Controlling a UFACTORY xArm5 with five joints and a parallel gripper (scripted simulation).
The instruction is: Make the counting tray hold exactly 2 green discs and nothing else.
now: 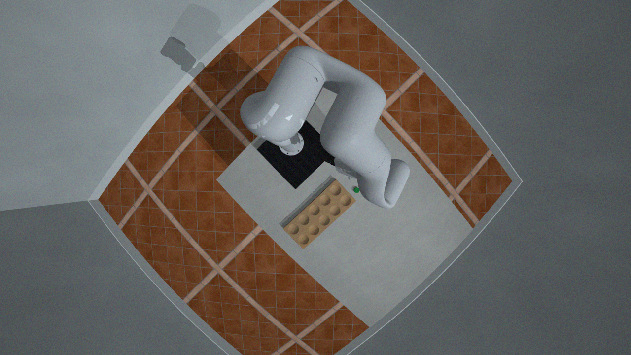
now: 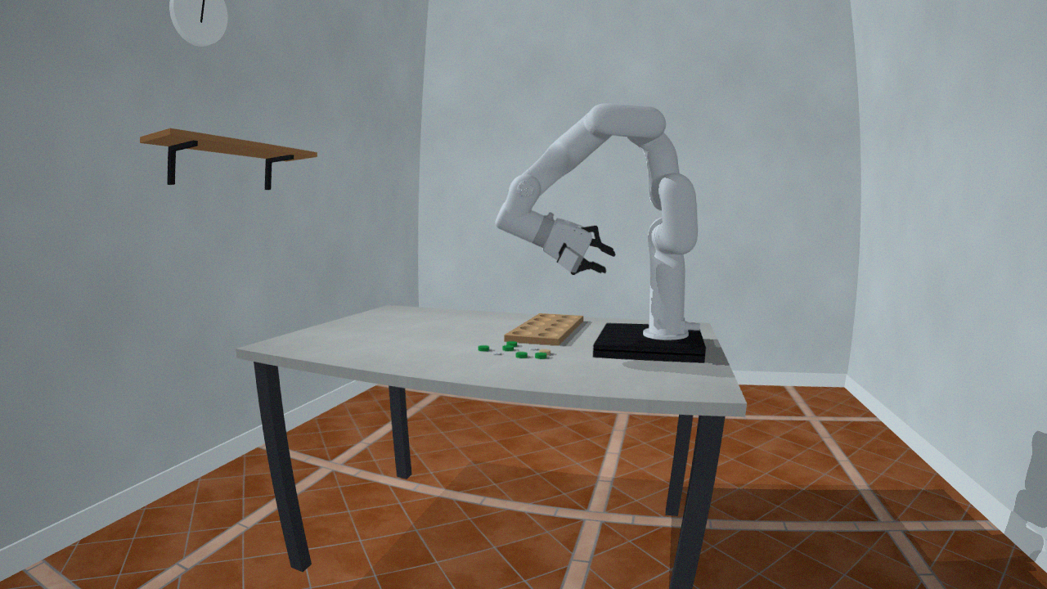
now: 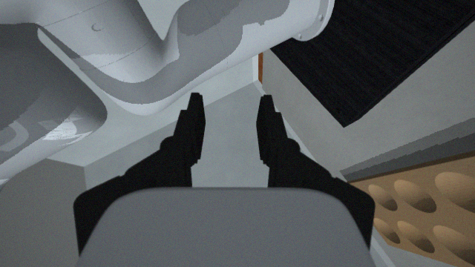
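The wooden counting tray (image 1: 324, 209) (image 2: 534, 339) (image 3: 430, 219) lies flat on the table beside the arm's base. All the pockets I can see are empty. Several green discs (image 2: 522, 355) lie loose on the table just in front of the tray, another one being at the left (image 2: 483, 348). In the top view only one green disc (image 1: 356, 190) shows beside the arm; the arm hides the others. My gripper (image 2: 607, 261) (image 3: 231, 108) hangs high above the table by the tray's near end, tilted toward the base. Its fingers stand about half apart with nothing between them.
The arm's black base plate (image 1: 291, 167) (image 2: 648, 340) sits to the right of the tray. Small pale pieces lie among the green discs, too small to tell. The grey table (image 2: 380, 340) stretches left and forward of the tray.
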